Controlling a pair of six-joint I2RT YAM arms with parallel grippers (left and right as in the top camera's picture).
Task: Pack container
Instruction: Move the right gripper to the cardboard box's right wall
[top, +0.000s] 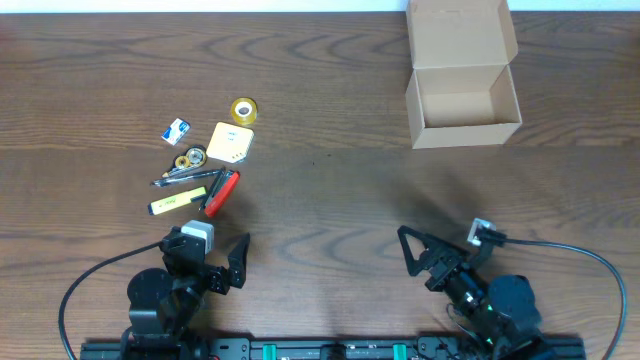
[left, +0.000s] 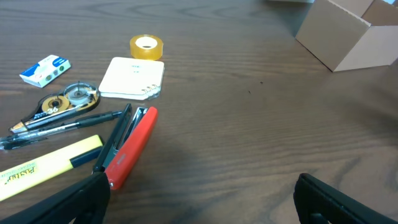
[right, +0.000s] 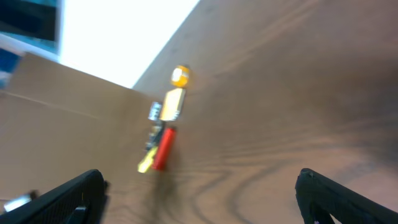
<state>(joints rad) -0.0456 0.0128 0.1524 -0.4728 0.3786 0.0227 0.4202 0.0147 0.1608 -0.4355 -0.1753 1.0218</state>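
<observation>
Your left gripper (top: 210, 262), spread and empty, faces the stapler (top: 222, 192); the box (top: 465, 134) lies beyond your right gripper (top: 442, 250), equally spread.

Overhead straight down on the table (top: 330, 190); both low wrist views toward the red stapler (left: 127, 149).

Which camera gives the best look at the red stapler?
The left wrist view: the red stapler lies close and sharp, beside the yellow highlighter. Overhead shows it small among the other stationery. The right wrist view shows only a blurred red streak far off.
</observation>
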